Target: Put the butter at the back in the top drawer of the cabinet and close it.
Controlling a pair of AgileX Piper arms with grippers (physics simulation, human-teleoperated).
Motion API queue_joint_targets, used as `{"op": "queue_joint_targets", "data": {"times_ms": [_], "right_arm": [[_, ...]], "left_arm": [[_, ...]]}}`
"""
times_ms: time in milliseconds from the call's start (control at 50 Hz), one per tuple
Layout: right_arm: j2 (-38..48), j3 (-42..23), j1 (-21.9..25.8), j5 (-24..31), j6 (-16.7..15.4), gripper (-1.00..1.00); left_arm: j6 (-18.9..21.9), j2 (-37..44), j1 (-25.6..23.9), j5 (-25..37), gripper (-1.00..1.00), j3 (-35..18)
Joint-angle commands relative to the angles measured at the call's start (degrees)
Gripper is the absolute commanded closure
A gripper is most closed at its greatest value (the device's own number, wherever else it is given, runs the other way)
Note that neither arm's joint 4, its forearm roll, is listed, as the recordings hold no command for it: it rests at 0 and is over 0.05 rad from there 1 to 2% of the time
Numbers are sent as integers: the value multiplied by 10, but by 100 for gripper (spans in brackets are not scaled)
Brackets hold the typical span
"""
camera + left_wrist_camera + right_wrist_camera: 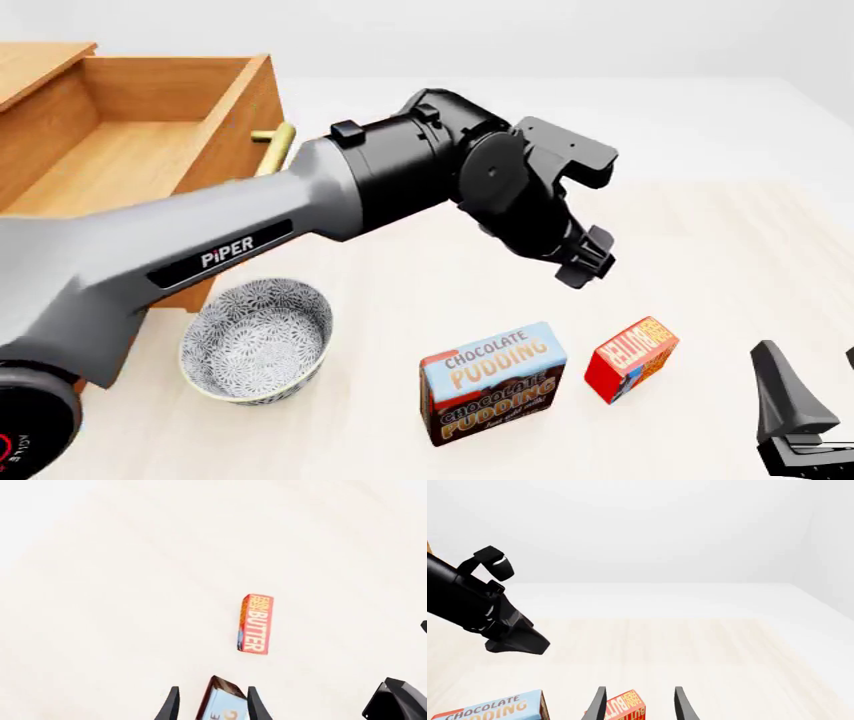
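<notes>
The left gripper (213, 707) hung wide open and empty above the pudding box (493, 381), with the butter (633, 358) just beside it, while the top drawer (127, 135) stood open.

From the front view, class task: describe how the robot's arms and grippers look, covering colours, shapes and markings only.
The left arm has a long grey link with a black strip lettered PIPER in white, then bulky black rounded wrist joints. Its base joint is black with a red ring. The left gripper and right gripper have slim, black, tapered fingers. No loose cables show.
</notes>
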Motion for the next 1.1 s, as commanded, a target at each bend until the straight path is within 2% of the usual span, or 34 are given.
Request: {"op": "queue_joint_targets", "data": {"times_ms": [20,180,860,1100], "right_arm": [[0,0,0,0,0,-100],[0,0,0,0,0,-100],[0,0,0,0,0,-100],[0,0,0,0,0,-100]], "left_arm": [[-3,45,-11,6,-100,-35],[-8,61,-19,7,-100,-43],[12,127,-29,42,-100,-113],[19,139,-29,47,-100,-119]]}}
